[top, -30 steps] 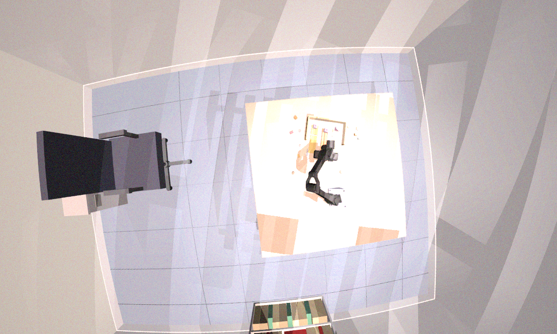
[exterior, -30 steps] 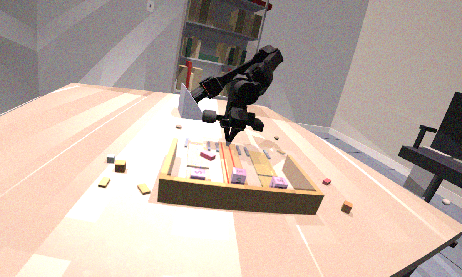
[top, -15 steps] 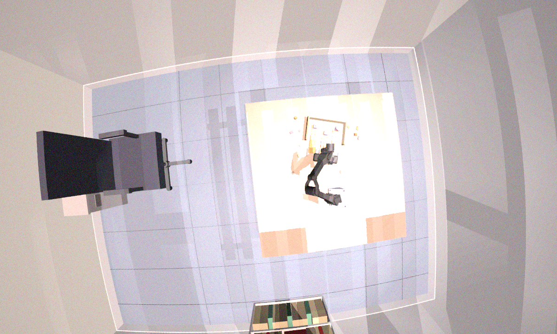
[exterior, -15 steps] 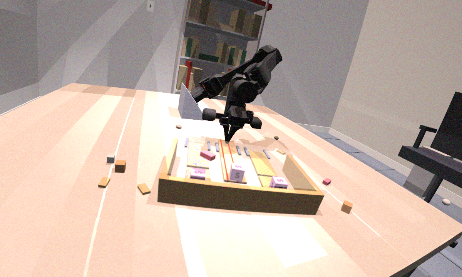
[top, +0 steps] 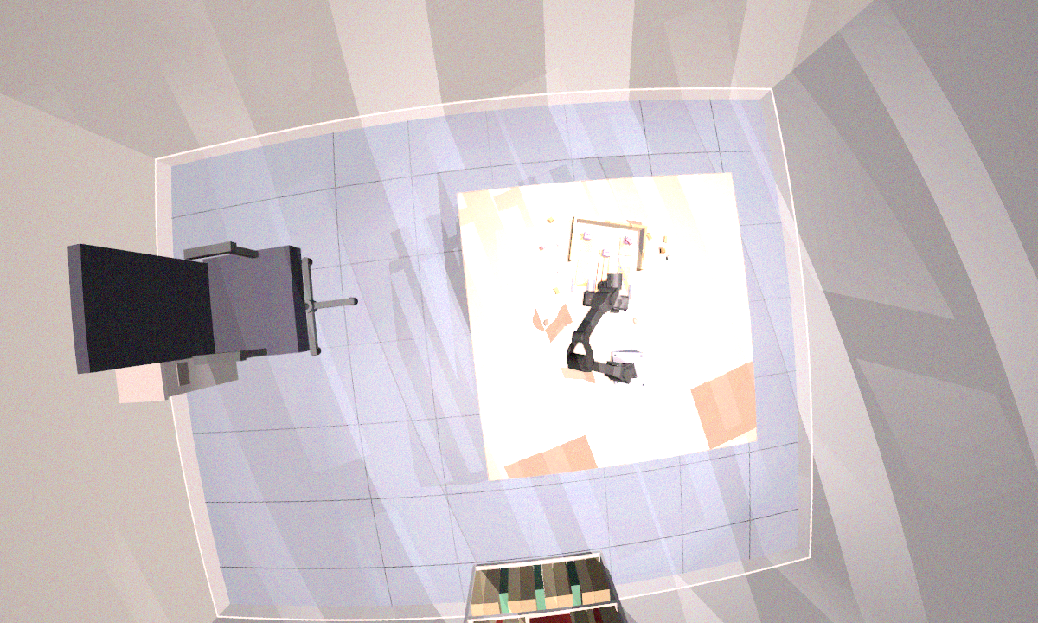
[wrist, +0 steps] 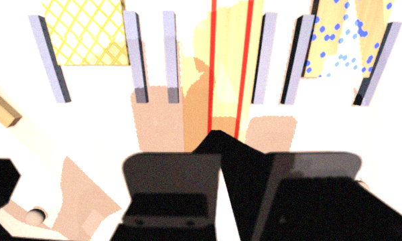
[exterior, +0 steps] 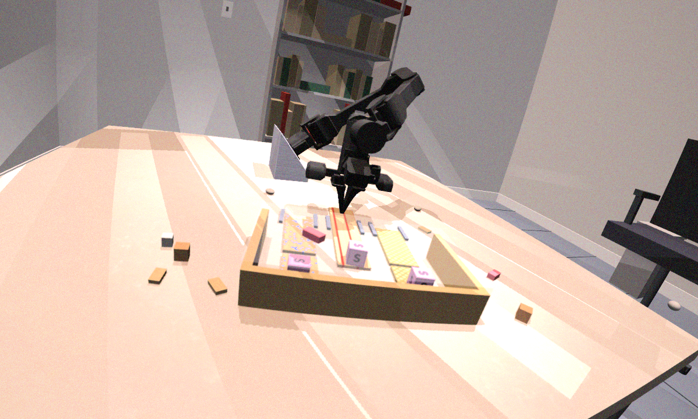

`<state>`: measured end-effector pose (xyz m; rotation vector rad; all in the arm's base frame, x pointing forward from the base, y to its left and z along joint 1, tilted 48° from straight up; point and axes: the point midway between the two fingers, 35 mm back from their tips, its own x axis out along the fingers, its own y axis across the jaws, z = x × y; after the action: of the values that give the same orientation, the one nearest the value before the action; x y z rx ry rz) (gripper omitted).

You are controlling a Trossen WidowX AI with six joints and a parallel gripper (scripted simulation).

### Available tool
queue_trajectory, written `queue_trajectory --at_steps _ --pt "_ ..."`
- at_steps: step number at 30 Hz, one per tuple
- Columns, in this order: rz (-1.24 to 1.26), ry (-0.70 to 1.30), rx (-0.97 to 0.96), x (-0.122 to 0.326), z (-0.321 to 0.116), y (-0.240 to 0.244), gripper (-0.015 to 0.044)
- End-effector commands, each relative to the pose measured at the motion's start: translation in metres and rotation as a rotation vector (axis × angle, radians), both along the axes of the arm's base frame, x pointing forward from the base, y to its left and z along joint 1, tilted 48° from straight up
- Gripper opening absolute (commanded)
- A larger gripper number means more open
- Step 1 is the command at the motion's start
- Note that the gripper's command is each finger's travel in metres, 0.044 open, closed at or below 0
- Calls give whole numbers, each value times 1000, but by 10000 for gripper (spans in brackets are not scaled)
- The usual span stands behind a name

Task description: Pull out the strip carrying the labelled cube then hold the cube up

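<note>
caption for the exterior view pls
Closed black gripper at the red-striped strip, three S-marked cubes inside the wooden tray

The letter S on the cubes
A dark S marks each small lilac cube (exterior: 356,254) (exterior: 299,262) (exterior: 420,276), all three beyond the gripper's fingertips (exterior: 342,212).

Arm bent, gripper (top: 611,280) (exterior: 342,210) (wrist: 215,134) angled downward, fingertips together.

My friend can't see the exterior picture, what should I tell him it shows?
A black robot arm points its closed gripper down at a red-striped strip, whose near end carries an S cube, inside a wooden tray.
</note>
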<state>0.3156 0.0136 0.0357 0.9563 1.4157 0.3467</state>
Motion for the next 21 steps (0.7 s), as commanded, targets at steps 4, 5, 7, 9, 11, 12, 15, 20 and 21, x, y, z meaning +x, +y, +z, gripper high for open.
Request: queue_trajectory --at_steps 4,5,7,9,11,12,15,20,21 --pt "5 22 12 -16 -2 9 0" --pt "5 22 12 -17 -1 9 0" --pt "5 22 12 -20 -1 10 0" --pt "5 23 12 -23 -1 11 0" --pt "5 23 12 -25 0 12 0" --pt "5 23 12 -27 0 13 0" --pt "5 23 12 -31 0 14 0" --pt "5 24 12 -38 1 17 0" --pt "5 24 12 -39 2 17 0"
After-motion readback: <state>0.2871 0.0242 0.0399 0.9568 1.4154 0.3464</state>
